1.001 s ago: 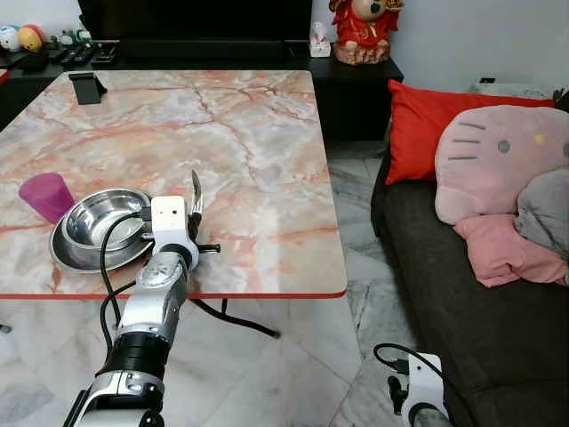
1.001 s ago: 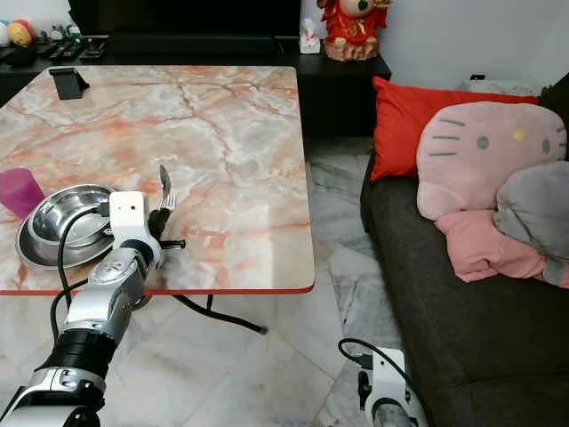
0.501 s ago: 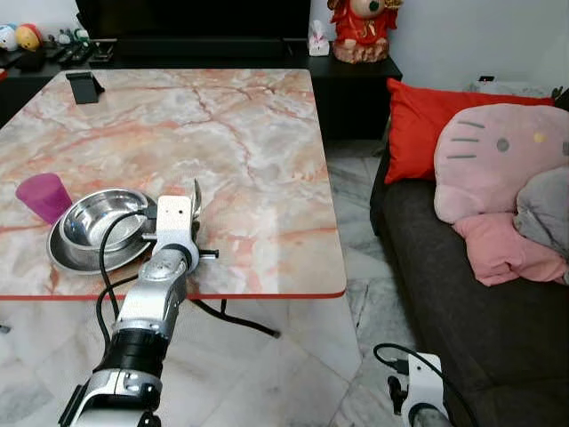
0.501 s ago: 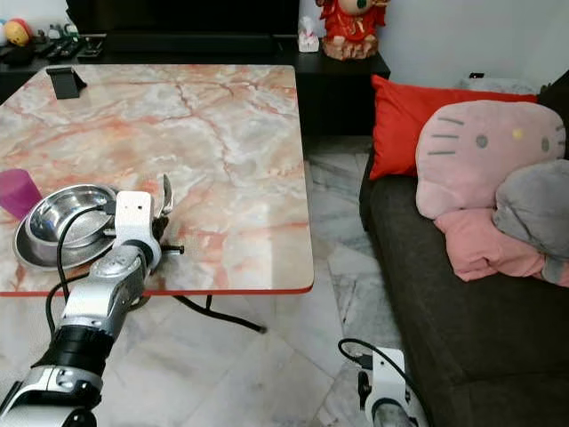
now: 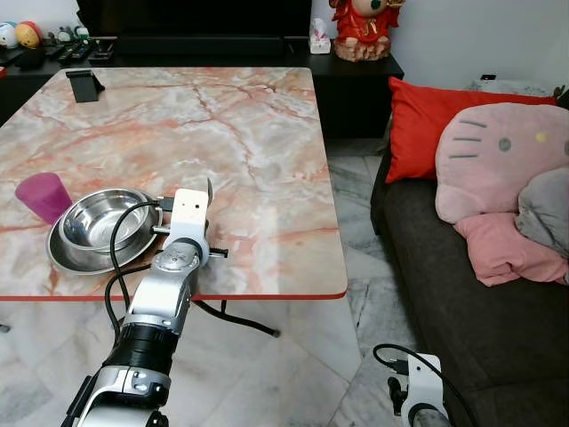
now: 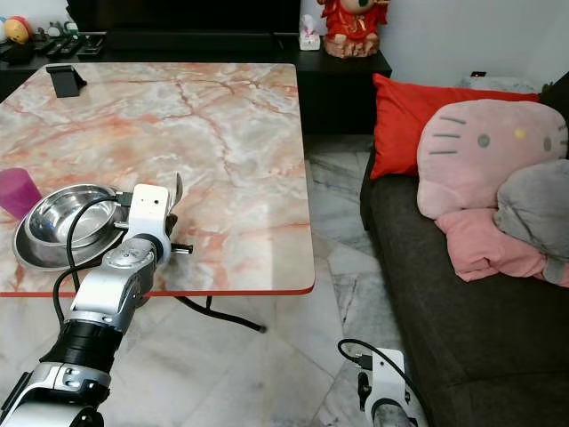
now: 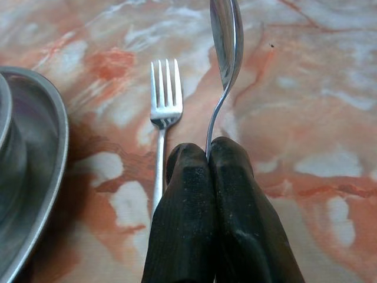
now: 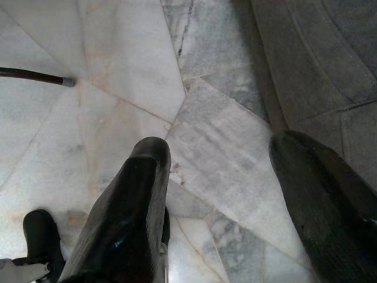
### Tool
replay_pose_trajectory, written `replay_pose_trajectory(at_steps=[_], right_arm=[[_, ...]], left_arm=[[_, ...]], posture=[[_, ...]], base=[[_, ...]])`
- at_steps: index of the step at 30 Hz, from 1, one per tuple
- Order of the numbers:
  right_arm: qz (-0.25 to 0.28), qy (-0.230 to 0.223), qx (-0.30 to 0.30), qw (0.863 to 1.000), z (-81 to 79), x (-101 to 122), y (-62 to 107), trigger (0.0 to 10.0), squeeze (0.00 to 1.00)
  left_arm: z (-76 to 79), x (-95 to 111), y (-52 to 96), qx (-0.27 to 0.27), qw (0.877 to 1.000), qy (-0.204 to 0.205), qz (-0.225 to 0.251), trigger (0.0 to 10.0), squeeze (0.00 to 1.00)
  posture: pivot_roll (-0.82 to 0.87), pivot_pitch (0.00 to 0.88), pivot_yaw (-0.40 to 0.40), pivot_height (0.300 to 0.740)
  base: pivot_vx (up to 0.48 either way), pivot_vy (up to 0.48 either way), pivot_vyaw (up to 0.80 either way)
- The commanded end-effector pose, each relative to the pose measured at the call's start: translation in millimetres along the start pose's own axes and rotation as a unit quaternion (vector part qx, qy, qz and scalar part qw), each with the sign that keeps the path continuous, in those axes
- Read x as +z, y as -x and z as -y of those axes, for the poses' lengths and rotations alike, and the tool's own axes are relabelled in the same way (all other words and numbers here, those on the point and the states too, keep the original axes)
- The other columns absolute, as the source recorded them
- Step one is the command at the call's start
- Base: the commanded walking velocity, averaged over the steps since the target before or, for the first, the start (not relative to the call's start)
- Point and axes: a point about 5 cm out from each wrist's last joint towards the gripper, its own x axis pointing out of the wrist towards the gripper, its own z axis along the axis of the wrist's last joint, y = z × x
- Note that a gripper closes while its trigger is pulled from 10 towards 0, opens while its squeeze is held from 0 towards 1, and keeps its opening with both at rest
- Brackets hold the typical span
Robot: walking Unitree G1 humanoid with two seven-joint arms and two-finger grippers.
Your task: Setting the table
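our left gripper point(image 7: 209, 154) clenched on spoon point(image 7: 225, 41) just beside fork point(image 7: 165, 103) — risk: spoon lands on fork, thin grip slips.

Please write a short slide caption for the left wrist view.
Left claw shut on a spoon, beside a fork lying on the marble table.

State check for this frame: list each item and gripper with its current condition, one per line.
Left gripper: shut on spoon, over the table.
Spoon: held by its handle, bowl pointing forward.
Fork: lying flat on the table beside the plate.
Bowl: upright, nested in plate.
Purple cup: upright.
Right gripper: open, idle above floor.
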Motion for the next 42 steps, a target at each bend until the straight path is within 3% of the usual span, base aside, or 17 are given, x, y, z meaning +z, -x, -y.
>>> replay_pose_trajectory(at_steps=[1, 7, 21, 28, 33, 35, 42], right_arm=[[-0.011, 0.003, 0.0, 1.0, -0.2, -4.8, 0.9, 10.0, 0.0], [-0.011, 0.003, 0.001, 1.0, -0.5, -4.9, 0.9, 10.0, 0.0], [-0.011, 0.005, 0.0, 1.0, -0.5, -4.5, 0.7, 10.0, 0.0], [-0.012, 0.006, -0.001, 1.0, 0.3, -4.3, 0.6, 10.0, 0.0], [-0.011, 0.006, -0.001, 1.0, 0.5, -3.9, 0.5, 10.0, 0.0], [-0.011, 0.006, -0.001, 1.0, 0.7, -3.8, 0.5, 10.0, 0.0], [-0.013, 0.005, -0.002, 1.0, 0.9, -5.0, 0.8, 10.0, 0.0]], left_arm=[[2.3, 6.1, 1.7, 0.0, 1.0, -0.001, 0.005, 10.0, 0.0], [2.7, 0.1, 1.1, 0.011, 1.0, -0.019, -0.019, 10.0, 0.0], [5.2, 3.3, 0.6, -0.004, 0.997, -0.075, -0.012, 10.0, 0.0], [13.9, 5.3, 2.2, -0.023, 0.997, -0.077, -0.004, 10.0, 0.0], [21.7, 15.3, 4.5, -0.05, 0.991, -0.114, 0.044, 10.0, 0.0], [24.5, 21.5, 6.4, -0.059, 0.983, -0.157, 0.076, 10.0, 0.0], [25.2, 18.4, 7.5, -0.071, 0.966, -0.231, 0.097, 10.0, 0.0]], posture=[[0.03, 0.071, -0.007, 0.74], [0.03, 0.071, -0.006, 0.74], [0.03, 0.072, -0.007, 0.74], [0.03, 0.068, -0.009, 0.74], [0.03, 0.069, -0.008, 0.74], [0.03, 0.071, -0.007, 0.74], [0.03, 0.074, -0.007, 0.74]], base=[[0.0, 0.0, 0.0], [0.0, 0.0, 0.0], [0.0, 0.0, 0.0], [0.0, 0.0, 0.0], [0.0, 0.0, 0.0], [0.0, 0.0, 0.0], [0.0, 0.0, 0.0]])
